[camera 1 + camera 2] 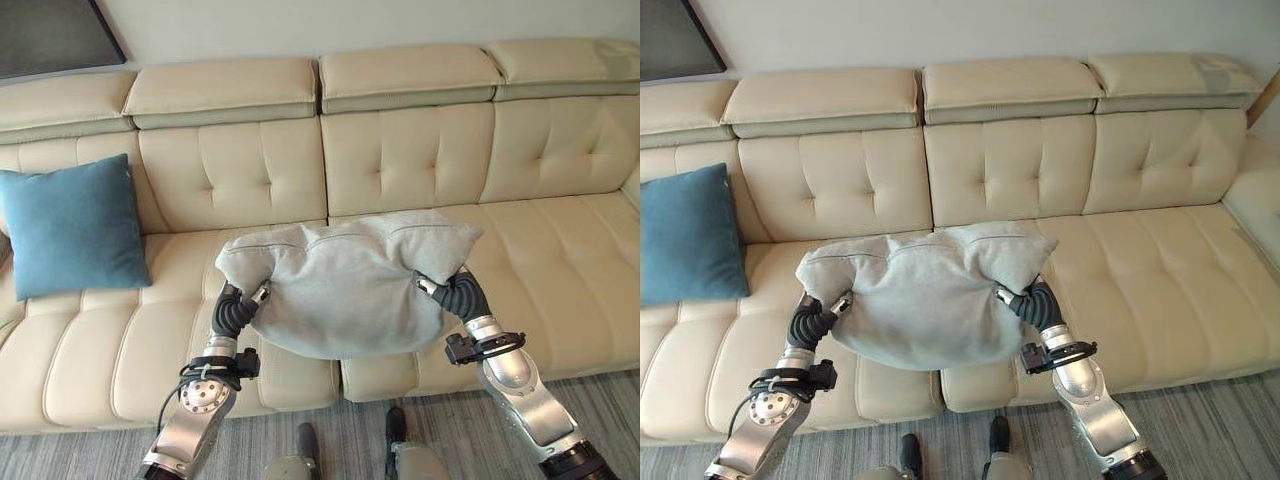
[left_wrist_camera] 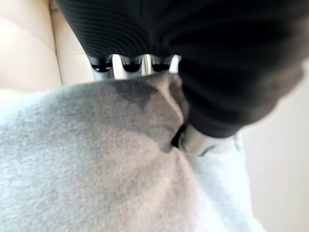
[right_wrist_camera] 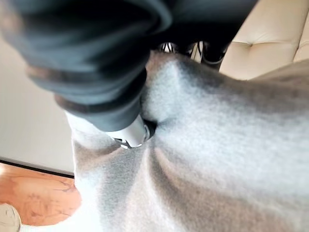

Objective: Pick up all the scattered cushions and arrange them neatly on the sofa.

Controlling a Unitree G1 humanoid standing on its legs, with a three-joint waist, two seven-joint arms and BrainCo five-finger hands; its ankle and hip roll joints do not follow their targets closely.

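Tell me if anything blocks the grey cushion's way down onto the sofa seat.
Nothing visible does. The grey cushion, pinched by the left hand and right hand, hangs over bare sofa seat; the blue cushion leans well aside.

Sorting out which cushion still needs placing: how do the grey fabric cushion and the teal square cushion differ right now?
The grey fabric cushion is held above the seat, pinched at its ends by the left hand and right hand; the teal square cushion leans upright against the cream sofa's backrest, untouched. The grey one sags, crumpled; the teal one keeps its flat square shape. Both are soft plain-coloured cushions.
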